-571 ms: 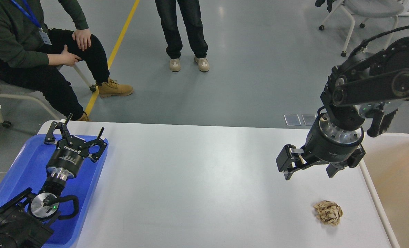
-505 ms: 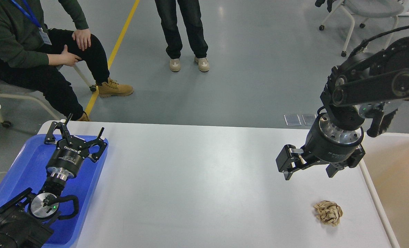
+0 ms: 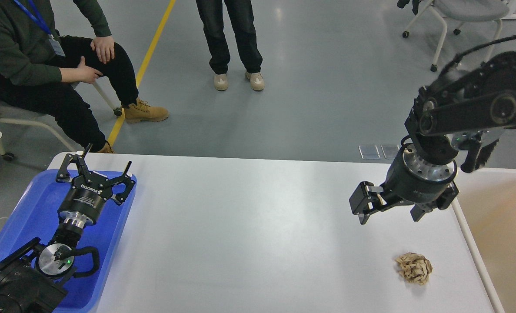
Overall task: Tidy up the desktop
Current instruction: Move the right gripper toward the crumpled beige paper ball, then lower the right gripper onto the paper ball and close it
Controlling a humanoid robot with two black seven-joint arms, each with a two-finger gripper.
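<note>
Your right gripper [image 3: 388,216] hangs with fingers spread above the desktop [image 3: 249,226], near a crumpled paper ball [image 3: 414,268]; your left gripper [image 3: 94,167], also spread, sits over the blue tray [image 3: 27,204].

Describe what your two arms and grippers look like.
Both arms are black. The left gripper has thin black fingers, white lettering on its round body and a silver ring below. The right gripper is blockier, with a silver collar; a black cable arcs above.

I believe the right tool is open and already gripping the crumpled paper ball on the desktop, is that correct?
Not quite. The head view shows the right tool open but hovering above the crumpled paper ball, not gripping it; the ball lies free on the desktop.
</note>
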